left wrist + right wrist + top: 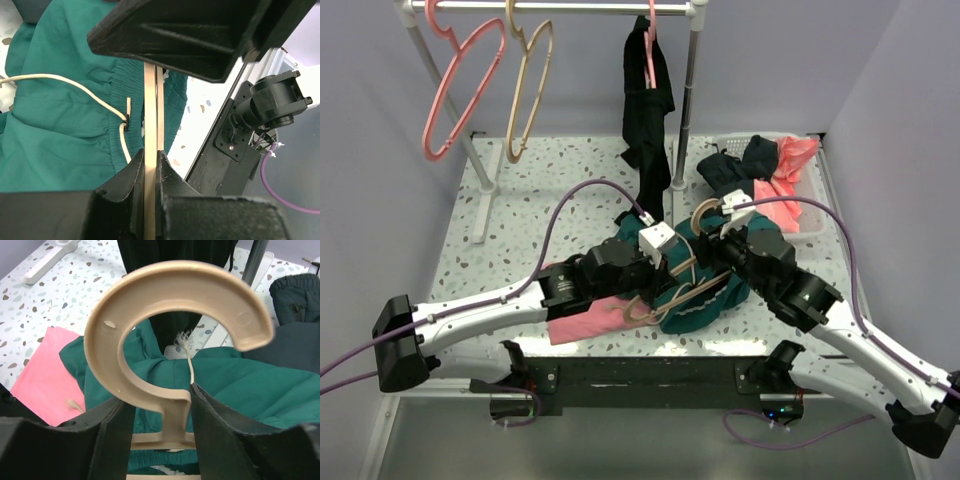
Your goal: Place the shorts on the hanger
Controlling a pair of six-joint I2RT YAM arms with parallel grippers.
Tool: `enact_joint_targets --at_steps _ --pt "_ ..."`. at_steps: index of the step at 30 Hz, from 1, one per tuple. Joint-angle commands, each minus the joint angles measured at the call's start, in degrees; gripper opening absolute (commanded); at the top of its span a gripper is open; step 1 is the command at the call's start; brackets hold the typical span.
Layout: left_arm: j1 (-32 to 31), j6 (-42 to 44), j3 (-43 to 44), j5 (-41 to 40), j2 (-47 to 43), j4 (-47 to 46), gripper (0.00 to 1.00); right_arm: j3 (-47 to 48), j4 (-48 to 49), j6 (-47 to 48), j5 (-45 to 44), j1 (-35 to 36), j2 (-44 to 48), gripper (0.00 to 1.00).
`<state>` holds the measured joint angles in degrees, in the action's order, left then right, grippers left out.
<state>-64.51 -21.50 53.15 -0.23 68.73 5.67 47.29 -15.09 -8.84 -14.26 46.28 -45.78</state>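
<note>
Hanger (175,295): held above shorts (712,300), heaped mid-surface (520,210) directly beneath. Long axis spans both arms. Left gripper (151,156) pinching bar. Right gripper (162,407) astride hook neck, gap one side; not yet clamped.

Crumpled teal shorts (240,385), tan hanger (175,285) slanted above them

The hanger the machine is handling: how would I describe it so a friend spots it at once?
Find the speckled white table and the dark teal-green fabric shorts bunched between the two arms. The thin tan plastic hanger is held above them, its bar clamped in the left tool. Its tan twin hangs up on the rail; only this one is down.
</note>
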Motion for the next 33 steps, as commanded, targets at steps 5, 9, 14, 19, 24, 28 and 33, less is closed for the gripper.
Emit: enact_joint_targets --at_steps 5,9,14,19,24,28,33 --pt "0.00 -2.32 5.03 1.99 1.32 -1.63 0.08 -2.29 4.37 0.14 -4.10 0.04 0.95 0.16" --pt "1.49 -4.60 5.74 1.98 1.41 0.30 0.24 -2.64 4.19 0.75 -5.16 0.12 2.10 0.00" --pt "3.25 -6.36 6.27 2.51 0.27 3.37 0.46 -3.25 4.54 1.63 -5.51 0.12 2.97 0.00" --pt "5.79 -7.24 5.83 0.41 -3.59 10.66 0.55 -4.04 5.07 2.34 -5.16 0.12 4.12 0.00" --pt "11.42 -9.17 1.18 -1.27 -11.76 19.02 0.53 -4.13 4.63 2.34 -5.42 0.12 4.91 0.00" --pt "12.30 -6.55 -3.65 3.03 -19.41 18.50 0.49 -3.34 3.93 1.72 -6.57 0.04 4.21 0.00" --pt "11.87 -6.36 -8.49 8.75 -26.97 20.34 0.44 -2.55 3.49 0.67 -9.19 0.12 2.37 0.00"
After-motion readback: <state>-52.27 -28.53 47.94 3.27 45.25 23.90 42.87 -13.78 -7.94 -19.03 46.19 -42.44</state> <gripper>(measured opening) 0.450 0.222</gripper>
